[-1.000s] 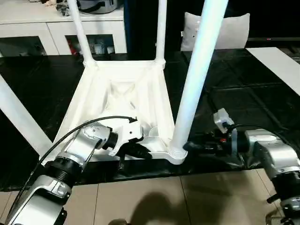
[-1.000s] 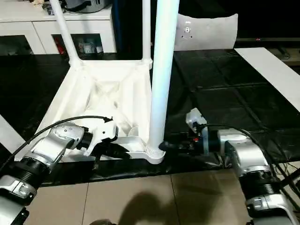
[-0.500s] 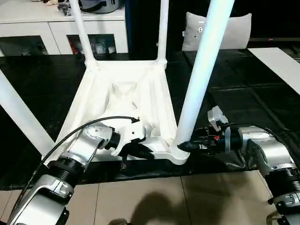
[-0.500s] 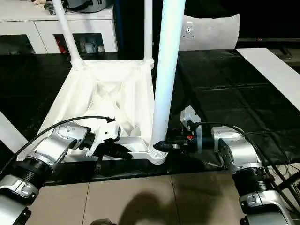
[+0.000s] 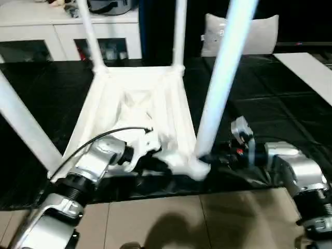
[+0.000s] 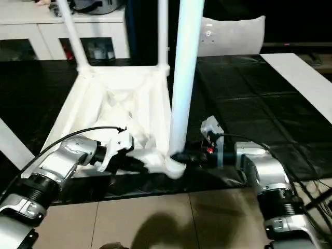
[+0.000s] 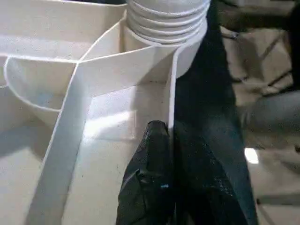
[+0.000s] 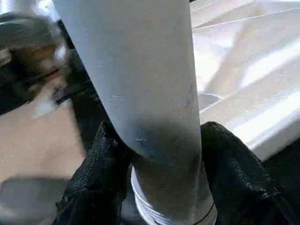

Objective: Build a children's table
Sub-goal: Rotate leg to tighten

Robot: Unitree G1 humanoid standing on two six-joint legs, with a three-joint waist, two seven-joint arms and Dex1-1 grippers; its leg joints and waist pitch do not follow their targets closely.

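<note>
With the upturned table top on the black-covered table, the right gripper clamped round the near-corner leg and the left gripper pinched on the top's edge wall, a skewed twist could cross-thread or tilt the leg in its socket.

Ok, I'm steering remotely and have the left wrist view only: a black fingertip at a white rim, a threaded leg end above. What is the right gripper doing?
Observer: The right gripper has a finger on each side of the near-right leg, just above its socket.
Operator: Is that leg upright?
Observer: Nearly; in the head views it rises out of frame, leaning slightly.
Operator: How many legs are in?
Observer: Two far legs stand in the tabletop; a fourth slants at the near left, its base hidden.
</note>
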